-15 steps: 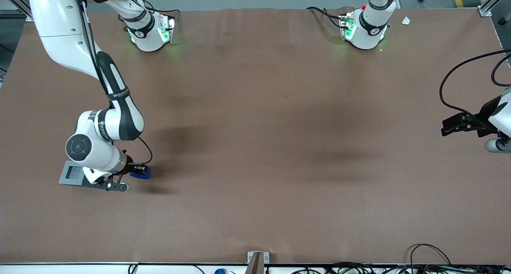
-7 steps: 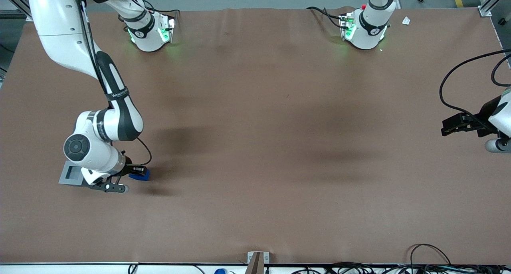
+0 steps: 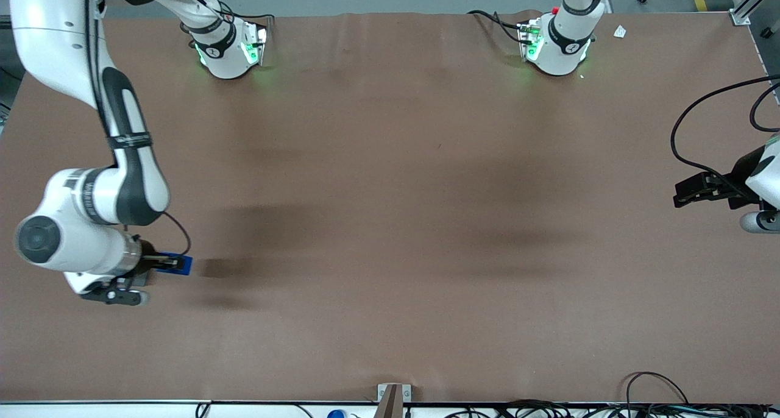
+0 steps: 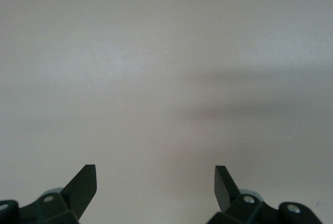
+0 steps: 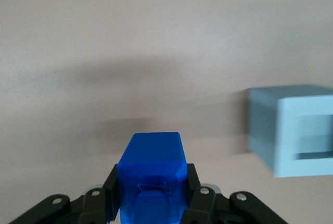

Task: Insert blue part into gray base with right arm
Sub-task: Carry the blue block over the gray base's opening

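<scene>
Blue part (image 5: 151, 172) clamped in hand (image 3: 159, 262) (long axis toward parked arm's end).

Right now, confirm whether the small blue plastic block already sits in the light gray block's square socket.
No: the gripper holds the blue block lifted, apart from the gray block.

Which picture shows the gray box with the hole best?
The right wrist view: the gray base shows its socket, near the gripper holding the blue part. In the front view the arm hides it; the left wrist view misses it.
</scene>
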`<state>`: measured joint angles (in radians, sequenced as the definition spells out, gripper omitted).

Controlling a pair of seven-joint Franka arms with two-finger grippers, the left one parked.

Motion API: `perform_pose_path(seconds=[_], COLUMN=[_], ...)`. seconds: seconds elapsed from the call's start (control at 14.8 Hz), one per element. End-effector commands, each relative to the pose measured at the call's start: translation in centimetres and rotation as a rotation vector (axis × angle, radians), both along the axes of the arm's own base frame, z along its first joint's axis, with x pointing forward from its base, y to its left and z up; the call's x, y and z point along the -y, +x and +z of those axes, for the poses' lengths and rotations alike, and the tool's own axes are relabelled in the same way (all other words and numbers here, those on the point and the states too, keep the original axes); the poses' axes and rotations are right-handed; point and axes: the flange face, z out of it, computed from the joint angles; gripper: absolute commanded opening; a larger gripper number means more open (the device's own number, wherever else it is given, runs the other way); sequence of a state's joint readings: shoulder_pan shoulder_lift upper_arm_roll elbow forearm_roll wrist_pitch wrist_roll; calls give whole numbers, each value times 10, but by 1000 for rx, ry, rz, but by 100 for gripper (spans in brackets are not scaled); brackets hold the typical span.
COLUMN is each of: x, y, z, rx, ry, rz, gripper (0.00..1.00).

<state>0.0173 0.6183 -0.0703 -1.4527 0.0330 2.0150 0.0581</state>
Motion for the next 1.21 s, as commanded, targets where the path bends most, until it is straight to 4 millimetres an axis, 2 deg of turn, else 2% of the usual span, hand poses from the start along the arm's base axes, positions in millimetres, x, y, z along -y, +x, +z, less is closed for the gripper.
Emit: perform_pose_path(seconds=[0.0, 0.27, 0.61, 0.81, 1.15], x=[32, 82, 142, 157, 157], y=[2, -4, -19, -24, -19], z=[15, 27, 23, 16, 10], rx=[16, -22, -37, -44, -20], ry=[6, 23, 38, 43, 40], rz=[54, 123, 193, 197, 184], gripper=[1, 1, 1, 0, 1])
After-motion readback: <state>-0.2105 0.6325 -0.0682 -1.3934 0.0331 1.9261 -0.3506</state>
